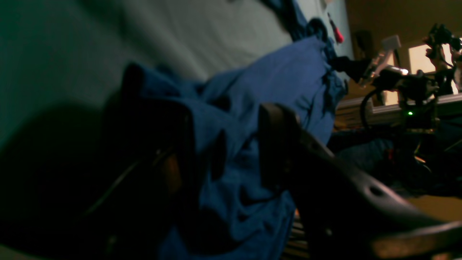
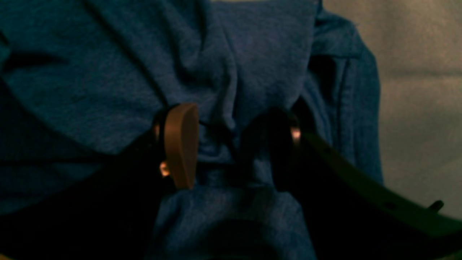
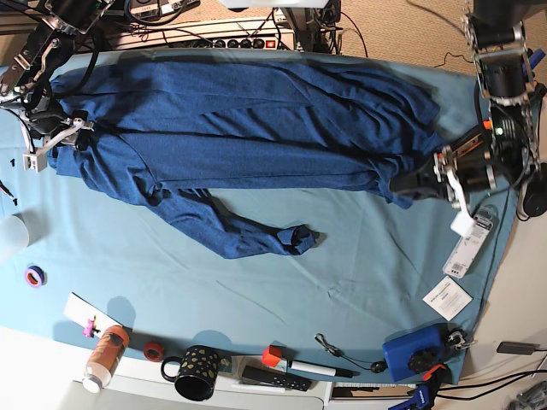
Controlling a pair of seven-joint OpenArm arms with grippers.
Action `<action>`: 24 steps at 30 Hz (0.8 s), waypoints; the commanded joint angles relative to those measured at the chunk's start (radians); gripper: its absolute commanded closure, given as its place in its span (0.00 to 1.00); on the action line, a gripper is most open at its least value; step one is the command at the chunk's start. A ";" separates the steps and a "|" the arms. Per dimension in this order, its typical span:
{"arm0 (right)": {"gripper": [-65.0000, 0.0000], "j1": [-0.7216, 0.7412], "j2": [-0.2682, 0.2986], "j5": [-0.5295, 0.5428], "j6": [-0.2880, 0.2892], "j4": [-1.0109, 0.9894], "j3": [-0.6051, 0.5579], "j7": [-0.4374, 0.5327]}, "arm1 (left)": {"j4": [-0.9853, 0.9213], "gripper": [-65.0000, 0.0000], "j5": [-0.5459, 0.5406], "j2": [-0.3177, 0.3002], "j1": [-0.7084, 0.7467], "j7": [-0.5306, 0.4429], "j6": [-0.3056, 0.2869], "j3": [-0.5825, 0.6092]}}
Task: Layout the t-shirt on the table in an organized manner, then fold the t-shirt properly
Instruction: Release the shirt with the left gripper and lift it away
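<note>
The dark blue t-shirt (image 3: 256, 128) lies stretched across the far half of the teal table (image 3: 342, 282), one sleeve (image 3: 256, 235) trailing toward the middle. My left gripper (image 3: 414, 184) is at the shirt's right end. In the left wrist view its jaws (image 1: 223, 151) stand apart with the t-shirt (image 1: 288, 72) loose between them over the table (image 1: 108, 36). My right gripper (image 3: 60, 141) is at the shirt's left end. The right wrist view shows this gripper (image 2: 231, 148) open around a bunched fold of t-shirt (image 2: 108, 72), with table (image 2: 415, 108) to the right.
Along the near edge stand a bottle (image 3: 104, 357), a dark mug (image 3: 197, 372), a pen (image 3: 312, 369) and a blue box (image 3: 410, 354). A tape roll (image 3: 34, 276) and white cup (image 3: 8, 235) sit left, paper tags (image 3: 446, 297) right, a power strip (image 3: 214, 38) behind.
</note>
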 commanded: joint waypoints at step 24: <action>0.53 0.006 0.020 0.009 0.002 0.013 0.007 0.034 | 0.051 1.00 -0.027 -0.254 0.122 -0.010 0.002 -0.004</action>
